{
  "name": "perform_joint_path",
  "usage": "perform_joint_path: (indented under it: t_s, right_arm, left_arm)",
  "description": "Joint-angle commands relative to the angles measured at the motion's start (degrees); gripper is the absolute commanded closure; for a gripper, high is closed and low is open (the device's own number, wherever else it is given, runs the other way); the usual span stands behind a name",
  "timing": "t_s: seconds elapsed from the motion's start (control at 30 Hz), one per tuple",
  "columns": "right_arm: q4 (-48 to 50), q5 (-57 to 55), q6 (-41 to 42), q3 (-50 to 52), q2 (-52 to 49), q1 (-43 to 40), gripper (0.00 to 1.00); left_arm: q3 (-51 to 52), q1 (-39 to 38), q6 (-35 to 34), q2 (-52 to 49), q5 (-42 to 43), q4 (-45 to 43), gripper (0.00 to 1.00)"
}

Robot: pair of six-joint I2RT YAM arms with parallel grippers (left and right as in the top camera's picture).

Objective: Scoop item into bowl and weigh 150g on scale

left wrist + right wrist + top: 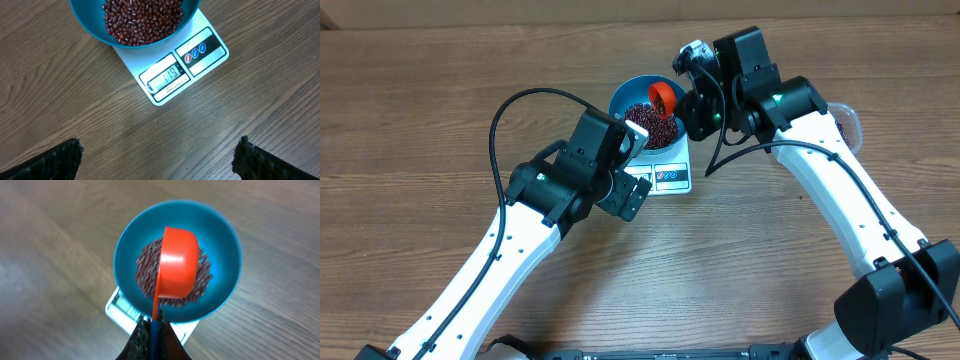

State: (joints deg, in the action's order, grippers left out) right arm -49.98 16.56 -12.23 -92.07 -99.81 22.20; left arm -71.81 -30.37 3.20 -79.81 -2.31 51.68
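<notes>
On a brown wood-grain table (420, 100), the left gripper (157, 145) hovered released, its jaws spread wide, just short of a small flat white rectangular kitchen scale (197, 30) whose display appeared to read 119. A round deep blue bowl (85, 20) stood on the scale, holding a loose heap of small dark red-brown beans (142, 20). Above the beans, an orange-red plastic scoop (177, 262) was turned on its side. The right gripper (152, 330) was clenched on the scoop's handle. Farther right, a clear plastic tub (848, 120) showed partly behind the right arm.
</notes>
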Motion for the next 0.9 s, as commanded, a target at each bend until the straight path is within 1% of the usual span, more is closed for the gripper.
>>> perform_joint_path:
  t_s: [0.0,0.17,0.37,0.67,0.73,0.77,0.87]
  right_arm:
    - [-0.5,2.1,-6.0,-1.8,1.7,0.0,0.96]
    - [2.2,-5.3,0.9,-1.8,1.7,0.0,0.96]
    - [2.4,-5.4,1.3,-1.8,1.7,0.0,0.96]
    - [2.2,-5.3,1.4,-1.8,1.7,0.0,0.96]
    - [1.8,-3.7,1.0,-1.8,1.7,0.2,0.96]
    - [1.7,-3.3,0.3,-1.8,1.7,0.4,0.96]
    - [0.8,-3.6,-5.4,-1.8,1.7,2.3,0.96]
  left_arm:
    - [-0.3,0.0,0.9,1.2,0.4,-0.1,0.00]
    - [-0.3,0.0,0.9,1.2,0.4,-0.1,0.00]
    - [-0.3,0.0,0.9,1.2,0.4,-0.1,0.00]
    - [-0.3,0.0,0.9,1.2,0.4,-0.1,0.00]
    - [-0.3,0.0,0.9,1.2,0.4,-0.1,0.00]
    - [-0.3,0.0,0.9,1.2,0.4,-0.1,0.00]
    - [-0.3,0.0,0.9,1.2,0.4,-0.1,0.00]
